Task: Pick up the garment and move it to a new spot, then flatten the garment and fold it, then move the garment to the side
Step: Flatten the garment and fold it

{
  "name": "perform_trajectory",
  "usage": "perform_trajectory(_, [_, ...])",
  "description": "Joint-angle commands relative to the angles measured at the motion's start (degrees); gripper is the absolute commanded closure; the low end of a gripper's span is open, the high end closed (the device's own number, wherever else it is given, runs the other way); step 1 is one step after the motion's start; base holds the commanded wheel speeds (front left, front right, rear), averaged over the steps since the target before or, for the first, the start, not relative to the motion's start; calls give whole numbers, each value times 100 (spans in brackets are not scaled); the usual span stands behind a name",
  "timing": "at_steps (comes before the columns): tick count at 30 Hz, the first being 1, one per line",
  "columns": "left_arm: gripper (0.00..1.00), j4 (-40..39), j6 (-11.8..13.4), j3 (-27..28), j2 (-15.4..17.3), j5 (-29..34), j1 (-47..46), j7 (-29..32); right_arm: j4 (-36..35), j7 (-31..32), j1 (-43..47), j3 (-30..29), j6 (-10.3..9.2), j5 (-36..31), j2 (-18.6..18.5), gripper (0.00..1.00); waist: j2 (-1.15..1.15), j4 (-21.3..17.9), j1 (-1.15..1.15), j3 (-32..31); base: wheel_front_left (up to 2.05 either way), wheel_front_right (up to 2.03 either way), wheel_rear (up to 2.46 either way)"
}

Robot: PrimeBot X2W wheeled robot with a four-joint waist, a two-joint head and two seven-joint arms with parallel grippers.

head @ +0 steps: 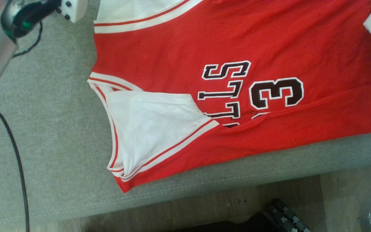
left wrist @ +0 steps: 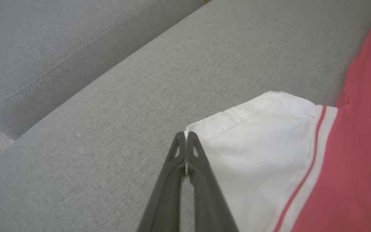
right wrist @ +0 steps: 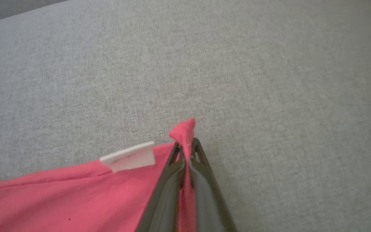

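So the jersey (head: 179, 48) was lying spread on the sofa (head: 43, 135) seat, close to the front edge. The side nearest that edge was folded over and some of the white inside (head: 150, 129) was showing. Thin, floppy, light stuff, I'd say: no stiffness at all, so it'd sag and bunch wherever it wasn't held, and probably a bit slick too. Best bet would be grabbing it by the corners or the trimmed hems, two points well apart, so it hangs flat. Which is pretty much what it looked like. The left gripper (left wrist: 186, 134) had its jaws pinched shut on the corner of the white fabric, with a sliver of white visible between them. The right gripper (right wrist: 188, 141) had its jaws closed on a red corner, a nub of cloth poking past the tips, just beside the white label (right wrist: 129, 157).
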Motion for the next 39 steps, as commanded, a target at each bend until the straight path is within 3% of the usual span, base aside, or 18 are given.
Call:
perform_trajectory(1, [100,-105,6,208,229,41,-395,-74,-266,-63,-165,75,36,-47,-56,100,0,2,0,2,0,0,0])
perform_trajectory(15, [100,312,20,319,136,528,-899,-1669,-97,-1497,-623,-560,36,-199,27,100,0,131,0,-41,0,0,0])
perform_trajectory(18, [100,56,15,267,201,342,-646,-1723,-38,-1640,-444,-528,36,-57,104,100,0,172,0,-152,0,0,0])
perform_trajectory(22, [100,-696,46,253,541,48,-94,-1717,-171,-1718,-24,-393,36,190,-36,100,0,280,0,-270,0,0,0])
perform_trajectory(25, [100,-1462,252,276,879,-161,428,-1703,-441,-1735,378,-354,36,396,-203,100,0,388,0,-333,0,0,0])
perform_trajectory(32, [100,-3226,988,354,1675,-637,1490,-1533,-1077,-1685,1174,-563,36,749,-424,100,0,577,0,-434,0,0,0])
perform_trajectory(39, [100,-4342,1580,323,2058,-941,2215,-1481,-1712,-1528,1751,-820,36,859,-394,100,0,678,0,-430,0,0,0])
